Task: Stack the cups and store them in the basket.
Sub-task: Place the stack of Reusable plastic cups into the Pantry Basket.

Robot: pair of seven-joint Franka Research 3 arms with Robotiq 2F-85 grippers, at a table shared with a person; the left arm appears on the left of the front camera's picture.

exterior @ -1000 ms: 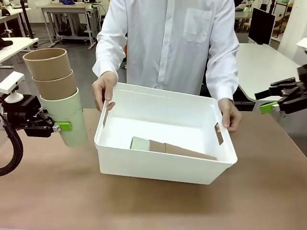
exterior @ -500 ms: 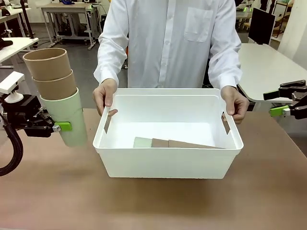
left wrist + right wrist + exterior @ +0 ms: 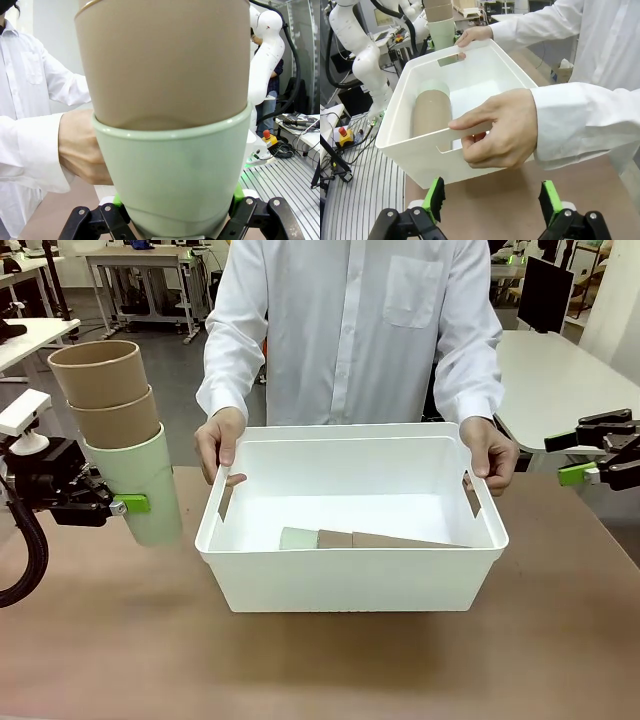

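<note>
Since one second ago, the basket [image 3: 352, 580] was turned square above the counter [image 3: 320, 665], both hands of the person on its handles. Inside lies a stack of cups [image 3: 360, 538]. Left claw [image 3: 118, 505] grasps another stack [image 3: 120, 440] upright beside the basket. Right claw [image 3: 492, 197] is released.

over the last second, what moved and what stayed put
The person's hands turned the basket square to the table edge. The right tool, open, drew back toward the right. The left tool stayed shut on the stack of cups.
</note>
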